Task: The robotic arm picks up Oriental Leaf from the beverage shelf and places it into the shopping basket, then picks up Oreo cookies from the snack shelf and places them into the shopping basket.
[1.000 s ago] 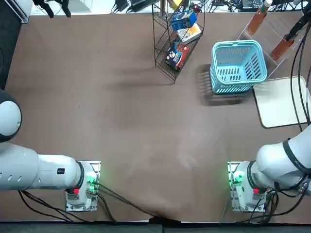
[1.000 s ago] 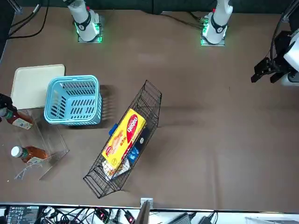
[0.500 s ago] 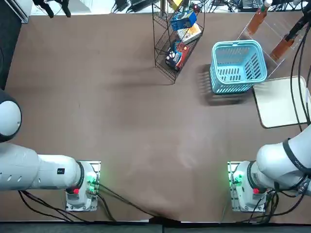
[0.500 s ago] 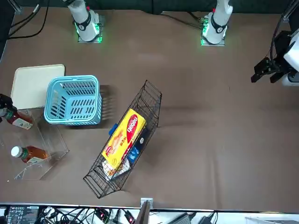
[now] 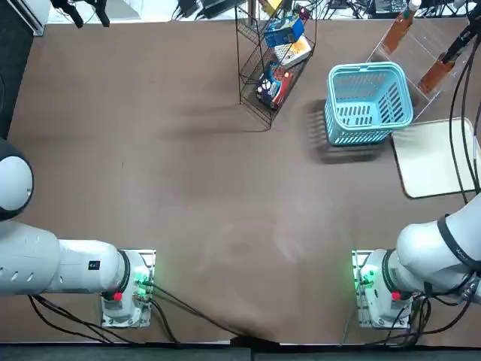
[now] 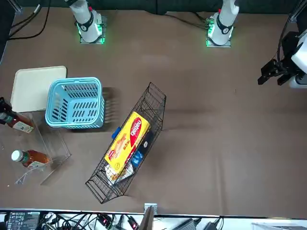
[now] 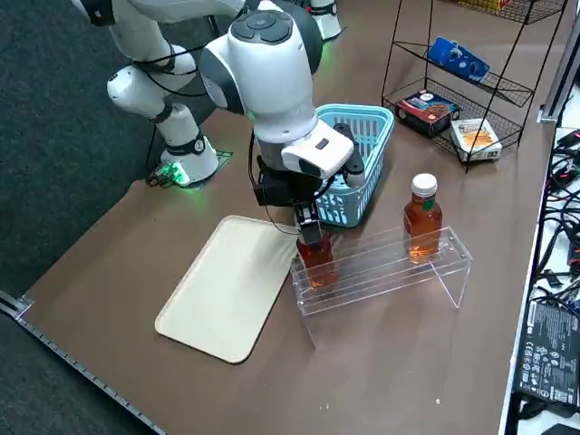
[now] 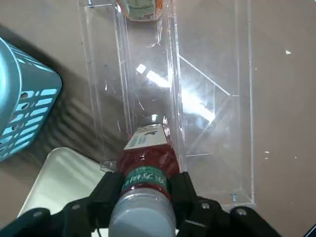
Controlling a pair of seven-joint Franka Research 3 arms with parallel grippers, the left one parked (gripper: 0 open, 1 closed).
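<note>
Looking from the right side view, you have the cream tray point(image 7: 227, 290) at the far left, lying flat on the counter point(image 7: 399, 362). Next comes your right hand point(image 8: 148, 182), pointing down over the near-left end of the beverage shelf point(image 7: 390, 272). It is closed around the Oriental Leaf bottle point(image 8: 150, 160), one finger on each side just below the pale cap (the right wrist view shows that grip best). That bottle is at the shelf, its lower part within the clear plastic.

Behind the hand and shelf, the light blue shopping basket point(image 7: 367, 154) sits on the counter, with the robotic arm point(image 7: 272, 82) crossing in front of part of it. A second tea bottle point(image 7: 422, 217) with a white cap stands upright at the shelf, apart from the one you hold.

Farther right is the black wire snack shelf point(image 7: 524, 93). The dark red-and-black pack point(image 7: 428, 111) lies on its bottom tier; the blue Oreo cookies point(image 7: 458, 59) are on the middle tier, above the white box point(image 7: 476, 136) at the bottom. A yellow pack point(image 6: 127, 142) rests on the top tier.
</note>
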